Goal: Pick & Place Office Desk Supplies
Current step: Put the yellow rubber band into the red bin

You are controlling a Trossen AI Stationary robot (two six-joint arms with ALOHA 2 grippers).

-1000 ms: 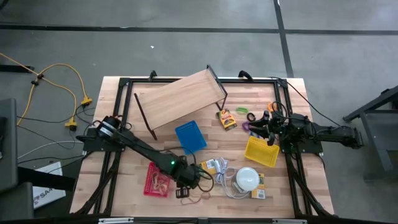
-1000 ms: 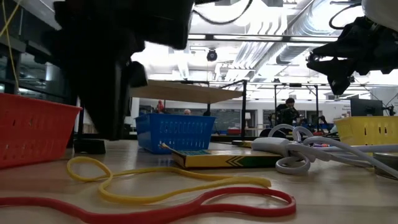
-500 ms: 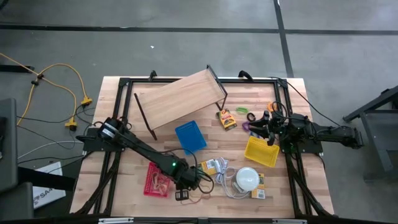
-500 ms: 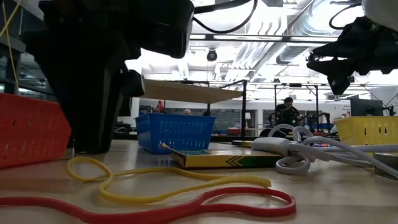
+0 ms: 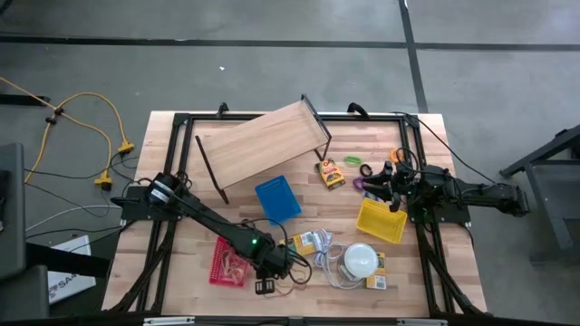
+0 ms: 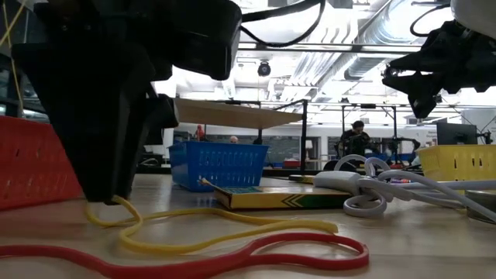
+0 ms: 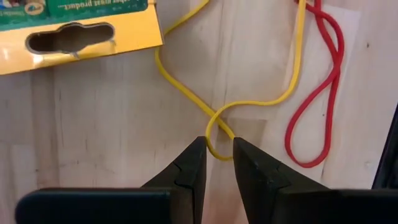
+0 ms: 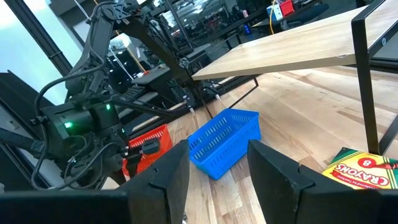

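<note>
Four views, one bench [image 5: 181, 195].
High looks straight down on everything; low sits at bench level facing the room; the left wrist view hangs close above the yellow rubber band [image 7: 249, 102], shared with low; right wrist looks across to the blue basket [image 8: 225, 142].

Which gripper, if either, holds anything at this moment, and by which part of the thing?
Neither yet. The left gripper stands open at the table, its fingers either side of the end loop of the yellow rubber band, not closed on it. The right gripper hangs open and empty.

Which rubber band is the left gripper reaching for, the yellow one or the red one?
The yellow rubber band: its loop end sits between the open fingers of the left gripper. The red rubber band lies off to one side.
</note>
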